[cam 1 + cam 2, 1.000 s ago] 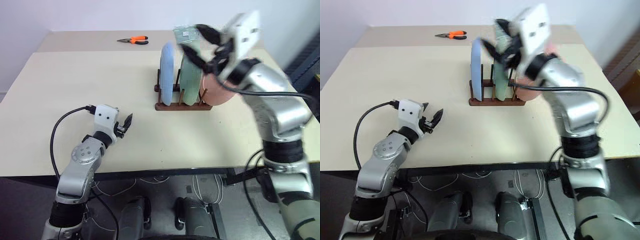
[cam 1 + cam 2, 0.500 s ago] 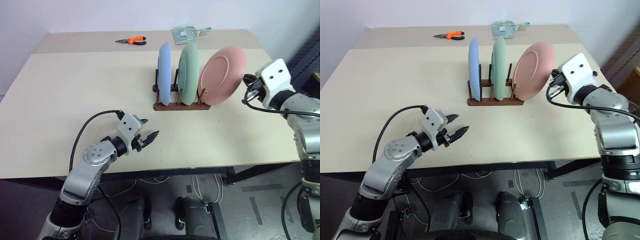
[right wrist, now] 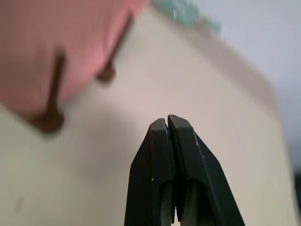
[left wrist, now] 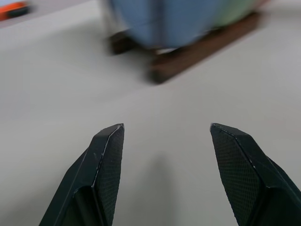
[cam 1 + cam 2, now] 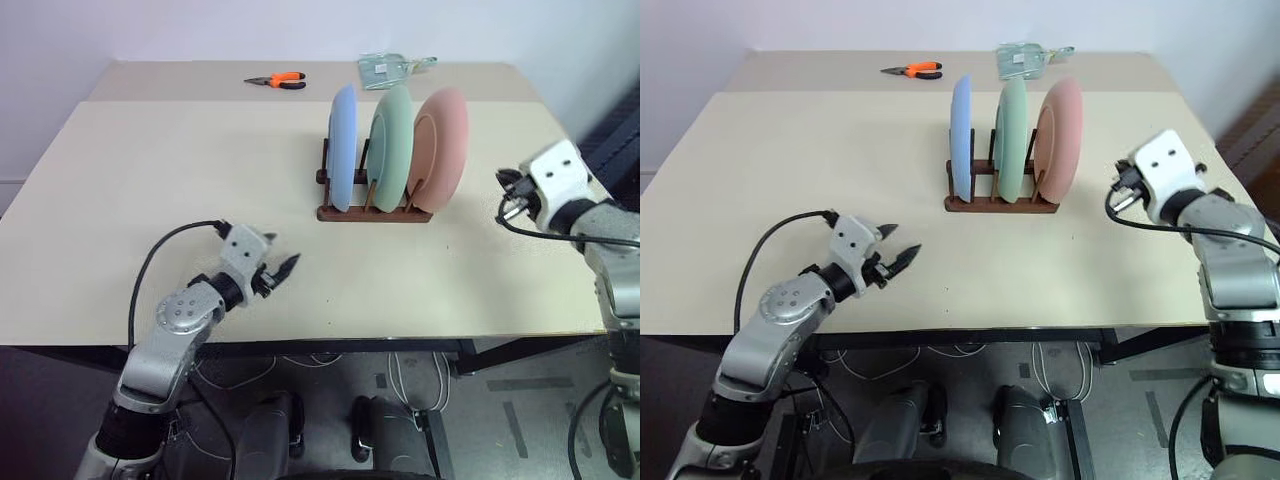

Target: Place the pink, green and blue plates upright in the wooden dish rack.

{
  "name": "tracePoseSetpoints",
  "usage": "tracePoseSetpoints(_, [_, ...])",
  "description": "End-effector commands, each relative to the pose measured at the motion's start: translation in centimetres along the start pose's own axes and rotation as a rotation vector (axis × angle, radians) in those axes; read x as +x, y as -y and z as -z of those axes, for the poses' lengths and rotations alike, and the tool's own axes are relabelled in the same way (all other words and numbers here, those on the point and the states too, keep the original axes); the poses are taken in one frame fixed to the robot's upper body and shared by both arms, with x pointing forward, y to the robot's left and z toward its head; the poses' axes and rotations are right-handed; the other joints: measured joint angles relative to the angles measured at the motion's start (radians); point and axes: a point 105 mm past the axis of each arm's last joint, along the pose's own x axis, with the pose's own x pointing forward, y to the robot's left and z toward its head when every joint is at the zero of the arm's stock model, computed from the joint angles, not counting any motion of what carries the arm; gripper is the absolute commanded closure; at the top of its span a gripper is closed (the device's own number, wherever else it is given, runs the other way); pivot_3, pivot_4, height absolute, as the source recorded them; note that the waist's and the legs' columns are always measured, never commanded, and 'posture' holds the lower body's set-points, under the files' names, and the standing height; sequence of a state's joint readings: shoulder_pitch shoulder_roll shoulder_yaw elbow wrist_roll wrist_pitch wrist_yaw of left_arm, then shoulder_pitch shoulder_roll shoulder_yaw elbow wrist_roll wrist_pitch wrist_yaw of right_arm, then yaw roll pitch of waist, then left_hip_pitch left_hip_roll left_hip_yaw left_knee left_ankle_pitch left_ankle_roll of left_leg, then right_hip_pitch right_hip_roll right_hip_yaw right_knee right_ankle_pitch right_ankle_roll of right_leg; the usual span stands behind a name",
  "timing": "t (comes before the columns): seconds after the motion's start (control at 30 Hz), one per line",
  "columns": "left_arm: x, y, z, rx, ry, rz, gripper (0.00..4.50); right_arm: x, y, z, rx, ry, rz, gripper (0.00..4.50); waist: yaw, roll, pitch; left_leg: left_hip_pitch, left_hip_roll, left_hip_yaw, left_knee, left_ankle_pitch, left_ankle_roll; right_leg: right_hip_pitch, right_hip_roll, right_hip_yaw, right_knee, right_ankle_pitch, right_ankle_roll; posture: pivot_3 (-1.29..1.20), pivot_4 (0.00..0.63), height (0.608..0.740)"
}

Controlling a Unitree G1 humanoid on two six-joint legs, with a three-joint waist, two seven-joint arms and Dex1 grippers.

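Three round matte plastic plates stand upright in the small dark brown wooden dish rack [image 5: 372, 211] on the beige table [image 5: 150, 180]: light blue plate [image 5: 342, 147], pale mint green plate [image 5: 391, 146], salmon pink plate [image 5: 441, 148]. Well apart, near the table's front, the left gripper [image 5: 899, 259] has its black fingers spread, empty. Just right of the rack, the right gripper [image 3: 168, 123] has its fingers pressed together, holding nothing.

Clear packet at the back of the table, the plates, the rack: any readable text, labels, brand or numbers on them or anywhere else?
None readable.
Clear packet: some print shows on it, too small and blurred to read.
Blue plate, green plate, pink plate: plain, no marks.
Wooden dish rack: no label.
Orange-handled pliers: no legible brand.
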State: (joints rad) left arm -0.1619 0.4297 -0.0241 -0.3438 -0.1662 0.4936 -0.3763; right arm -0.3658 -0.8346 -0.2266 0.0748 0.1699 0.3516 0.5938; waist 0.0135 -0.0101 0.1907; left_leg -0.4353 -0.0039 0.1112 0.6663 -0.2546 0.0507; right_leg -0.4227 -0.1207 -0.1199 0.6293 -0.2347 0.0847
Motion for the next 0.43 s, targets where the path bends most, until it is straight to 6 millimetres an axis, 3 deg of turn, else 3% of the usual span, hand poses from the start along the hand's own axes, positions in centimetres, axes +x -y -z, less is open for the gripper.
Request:
tracePoseSetpoints(0.03, [-1.6,-4.3,0.8,0.026,-0.021,-0.145,1.5,-1.7,1.7,-0.3,0.101,0.092,0.026,4.48,-0.007,0.0,0.0,0.0,0.0,0.0,0.0,0.0,0.0,0.0,0.0,0.0,0.0,0.0,0.0,0.0,0.15,0.74])
tracePoseSetpoints(0.23, [-3.0,-6.5,2.2,0.081,-0.077,-0.169,1.5,-2.0,0.3,1.0,0.154,0.107,-0.024,4.48,-0.005,0.001,0.0,0.001,0.001,0.001,0.0,0.0,0.0,0.0,0.0,0.001,0.001,0.0,0.0,0.0,0.15,0.74])
tracePoseSetpoints(0.43, [-2.9,-5.4,2.7,0.07,-0.077,-0.152,1.5,-1.1,-0.7,1.0,0.154,0.117,-0.05,4.48,-0.001,0.001,0.0,0.001,0.0,0.001,0.0,0.0,0.0,0.0,-0.001,0.001,0.0,0.0,0.0,0.0,0.15,0.74])
